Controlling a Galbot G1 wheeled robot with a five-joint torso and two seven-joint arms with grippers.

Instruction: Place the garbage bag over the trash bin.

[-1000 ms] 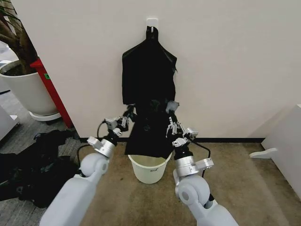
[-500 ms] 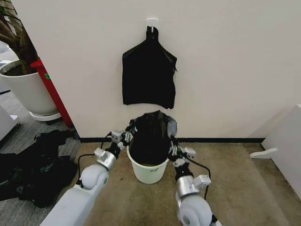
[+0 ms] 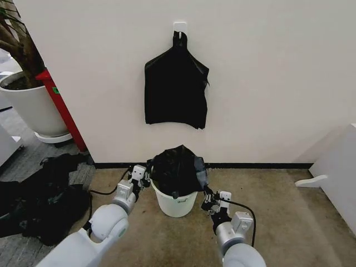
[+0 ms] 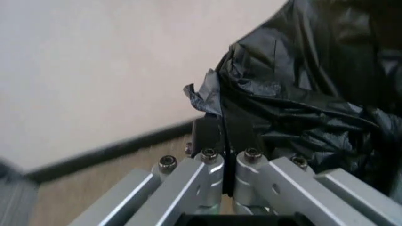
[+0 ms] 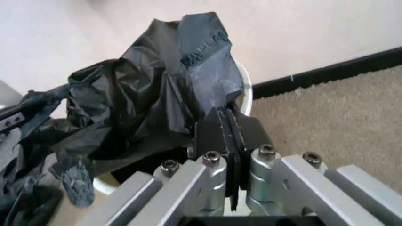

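Black garbage bag (image 3: 177, 167) drapes the trash bin (image 3: 177, 204), both pincers (image 4: 227, 141) (image 5: 227, 129) pinching it.

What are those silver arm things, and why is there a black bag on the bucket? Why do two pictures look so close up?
The silver things are a robot's two arms. The wide picture comes from a camera on its head, looking down at the floor. There a round cream trash bin stands by the wall, with a crinkly black garbage bag bunched over its top.

The left gripper, a sort of pinching hand, is beside the bin on one side, and the right gripper on the other.

The two close-up pictures come from small cameras on the wrists. In each, the fingers are pinched shut on the bag's edge.

Another black bag hangs on the wall, a dark heap lies on the floor, and a white plant pot stands in the corner.
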